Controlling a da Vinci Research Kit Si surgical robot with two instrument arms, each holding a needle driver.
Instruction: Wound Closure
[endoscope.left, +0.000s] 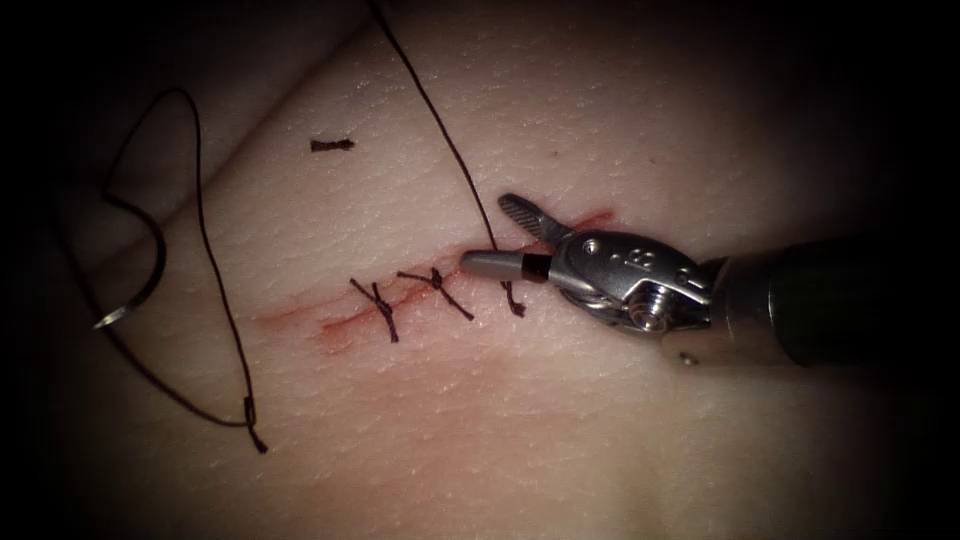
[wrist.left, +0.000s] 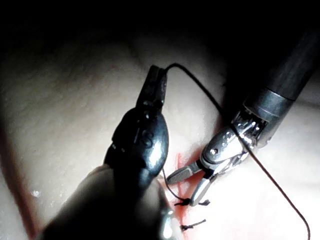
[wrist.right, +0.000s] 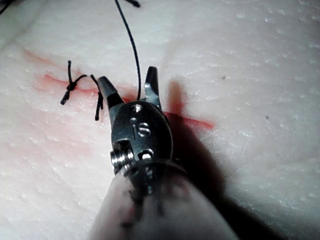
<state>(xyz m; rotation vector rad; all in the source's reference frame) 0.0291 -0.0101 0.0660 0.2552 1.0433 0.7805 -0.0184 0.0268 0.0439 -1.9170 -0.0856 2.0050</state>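
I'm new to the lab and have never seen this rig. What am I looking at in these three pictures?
It is a bench surgical robot practising stitches on pork belly, the tissue. One picture comes from an endoscope above; the others from cameras near each arm's wrist. The right tool has its jaws open around the thread at the cut, holding nothing. The left tool grips that thread. Two finished stitches cross the cut. The curved needle lies loose at the left, outside the tissue. A cut thread end lies nearby.
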